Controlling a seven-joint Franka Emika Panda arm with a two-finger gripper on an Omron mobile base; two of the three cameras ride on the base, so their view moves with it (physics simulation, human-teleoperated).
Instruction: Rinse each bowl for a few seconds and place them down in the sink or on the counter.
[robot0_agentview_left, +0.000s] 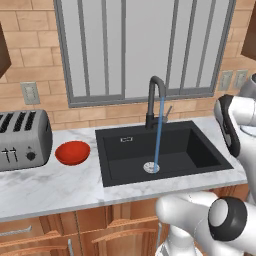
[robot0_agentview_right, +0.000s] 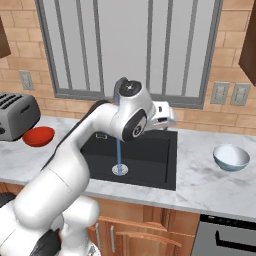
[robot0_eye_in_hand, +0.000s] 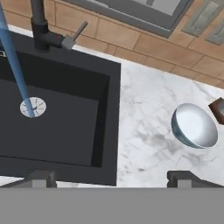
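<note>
Black sink (robot0_agentview_left: 165, 145) is catching blue water (robot0_agentview_left: 158, 132) on its drain (robot0_agentview_left: 151, 167); red bowl (robot0_agentview_left: 72, 152) is sitting at 9 o'clock, pale bowl (robot0_agentview_right: 231, 157) at 3, pincer (robot0_eye_in_hand: 111, 178) spread apart.

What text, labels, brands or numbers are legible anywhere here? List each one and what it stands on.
No readable text in any view.
Toaster: front dial and slider marks, no lettering legible.
Sink: small pale mark on the back wall, too small to read.
Wall outlets: blank plates.
Red bowl and pale blue bowl: unmarked.
</note>
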